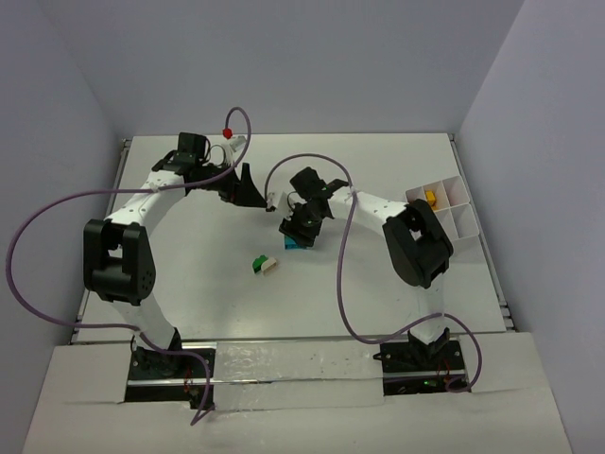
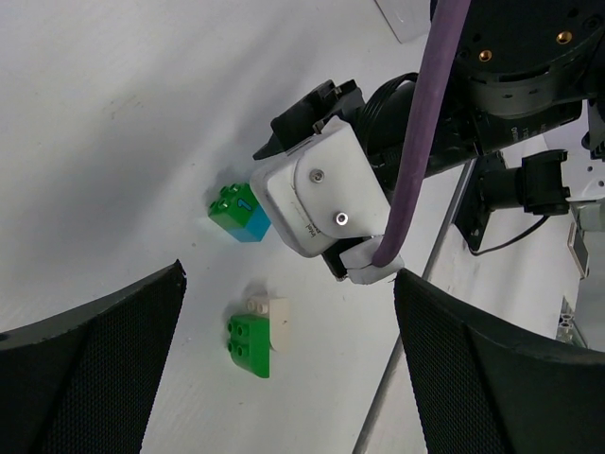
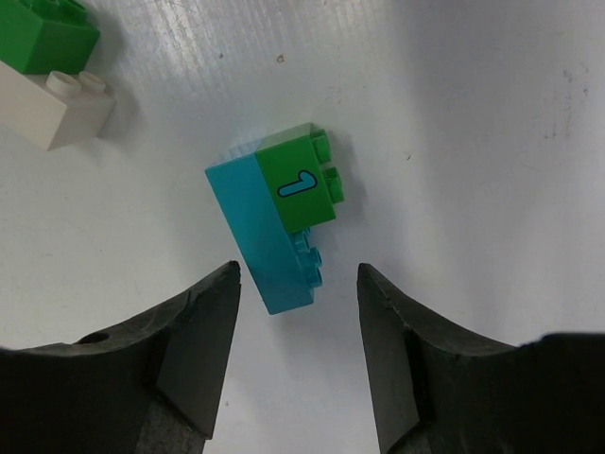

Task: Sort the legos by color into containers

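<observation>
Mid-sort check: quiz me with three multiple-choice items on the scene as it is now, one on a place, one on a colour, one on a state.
1. Where does the small white plastic four-compartment tray sit?
A) by the right edge of the white table
B) between the two arm bases
C) directly under the left arm's jaws

2. What colour is the small brick joined to the teal plastic brick?
A) red
B) green
C) yellow

3. How do the jaws of the right gripper stand?
A) shut on the teal brick
B) shut on nothing
C) open, either side of the teal brick's near end

Answers:
1 A: the top view shows the tray at the right edge.
2 B: a green brick printed with a 1 is joined to it.
3 C: the right wrist view shows bare table between the brick and one jaw.
</observation>
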